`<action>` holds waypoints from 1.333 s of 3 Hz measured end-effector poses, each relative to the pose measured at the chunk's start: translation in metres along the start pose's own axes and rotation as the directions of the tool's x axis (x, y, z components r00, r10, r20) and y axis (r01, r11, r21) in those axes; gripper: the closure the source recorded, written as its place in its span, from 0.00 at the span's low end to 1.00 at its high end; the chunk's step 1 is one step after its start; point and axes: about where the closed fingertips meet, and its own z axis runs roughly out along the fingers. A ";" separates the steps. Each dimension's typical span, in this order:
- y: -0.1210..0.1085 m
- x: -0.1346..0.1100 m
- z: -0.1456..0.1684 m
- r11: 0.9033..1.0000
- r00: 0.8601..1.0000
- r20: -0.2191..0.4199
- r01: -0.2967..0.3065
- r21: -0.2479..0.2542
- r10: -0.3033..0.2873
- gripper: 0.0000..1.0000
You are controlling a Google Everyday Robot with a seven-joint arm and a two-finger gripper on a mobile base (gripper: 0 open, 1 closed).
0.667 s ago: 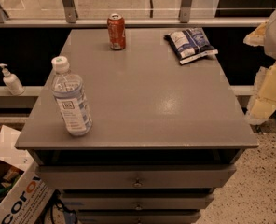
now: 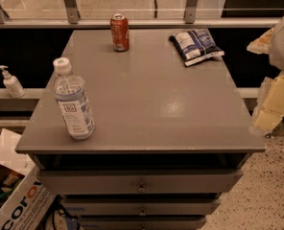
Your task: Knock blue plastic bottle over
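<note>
The blue plastic bottle point(image 2: 74, 101) is a clear bluish bottle with a white cap and a white-and-blue label. It stands upright near the front left corner of the grey table point(image 2: 151, 104). My gripper point(image 2: 267, 113) is a cream-coloured shape at the right edge of the view, just off the table's right side and far from the bottle. It touches nothing on the table.
A red soda can point(image 2: 119, 31) stands at the back of the table. A blue-and-white snack bag point(image 2: 195, 45) lies at the back right. A small white pump bottle point(image 2: 10, 82) sits on a ledge to the left. A cardboard box point(image 2: 17, 200) is on the floor at the lower left.
</note>
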 end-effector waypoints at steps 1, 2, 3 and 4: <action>0.014 0.000 0.007 1.000 0.997 0.078 -0.004 -0.010 0.005 0.00; 0.033 -0.016 0.015 0.999 0.973 0.232 -0.001 -0.052 0.013 0.00; 0.048 -0.031 0.017 0.996 0.936 0.352 0.007 -0.089 0.025 0.00; 0.089 -0.086 0.014 0.973 0.758 0.650 0.185 -0.140 -0.051 0.00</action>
